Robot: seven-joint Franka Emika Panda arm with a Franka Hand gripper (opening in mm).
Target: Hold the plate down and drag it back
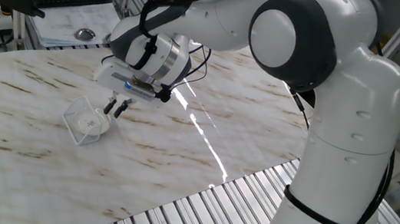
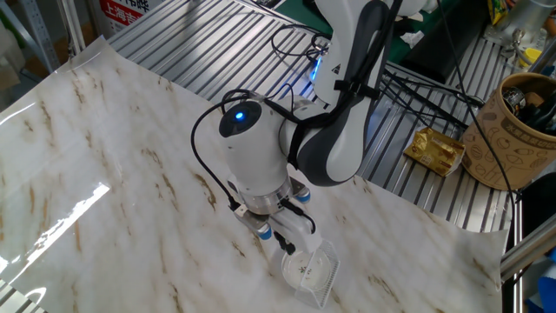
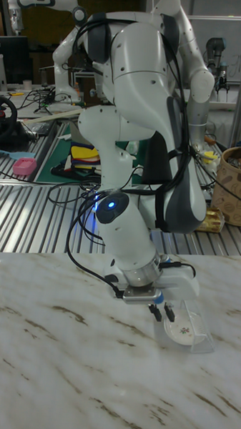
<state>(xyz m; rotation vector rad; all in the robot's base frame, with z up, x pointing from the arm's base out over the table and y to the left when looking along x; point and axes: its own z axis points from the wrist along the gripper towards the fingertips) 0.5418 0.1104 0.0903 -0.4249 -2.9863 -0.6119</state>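
The plate is a small white dish on the marble tabletop, lying within the outline of a clear thin-walled box. It also shows as the plate in the other fixed view and the plate in the tall view. My gripper points down just right of the plate's rim, its two dark fingers a little apart with nothing between them. In the tall view the gripper hangs just above the plate's left edge, and whether it touches cannot be told. The gripper is partly hidden by the wrist.
A shiny metal disc lies at the back beside papers. A brown cup and a gold packet sit on the slatted metal bench beyond the marble sheet. Cables trail behind the arm's base.
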